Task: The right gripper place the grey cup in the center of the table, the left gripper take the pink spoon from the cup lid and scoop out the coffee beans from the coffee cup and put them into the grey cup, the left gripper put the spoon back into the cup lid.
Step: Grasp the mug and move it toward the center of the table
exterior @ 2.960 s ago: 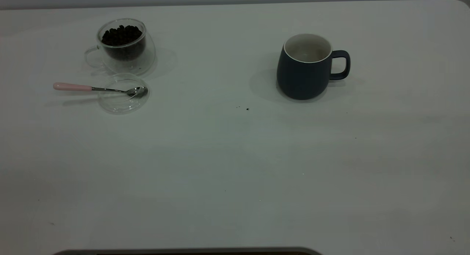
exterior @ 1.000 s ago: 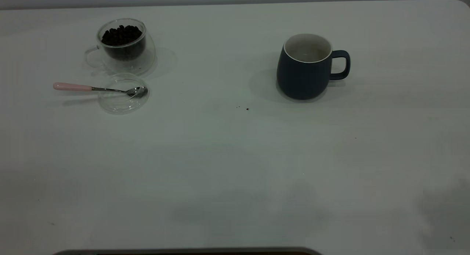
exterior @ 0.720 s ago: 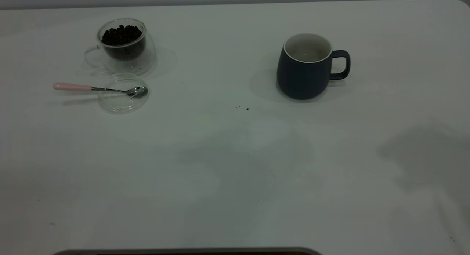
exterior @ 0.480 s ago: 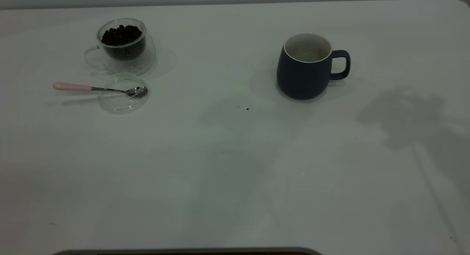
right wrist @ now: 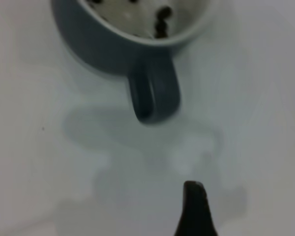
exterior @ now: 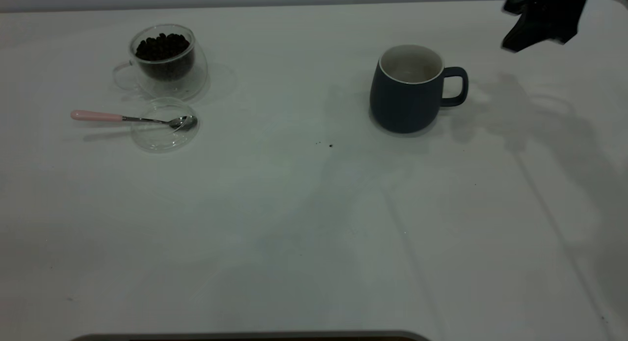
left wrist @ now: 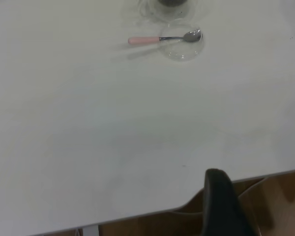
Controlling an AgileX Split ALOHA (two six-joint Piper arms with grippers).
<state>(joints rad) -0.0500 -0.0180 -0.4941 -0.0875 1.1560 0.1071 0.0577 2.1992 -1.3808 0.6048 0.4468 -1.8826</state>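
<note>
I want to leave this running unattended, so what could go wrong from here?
The right gripper hangs beyond the handle side of the grey cup; a misjudged approach could nudge the handle and spin the cup. Later, the pink spoon lies across the cup lid close to the coffee cup, so a grab might drag the lid or bump the glass.

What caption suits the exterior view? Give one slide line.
Right pincer hovers beyond the grey cup; pink spoon rests on the cup lid beside the coffee cup.
</note>
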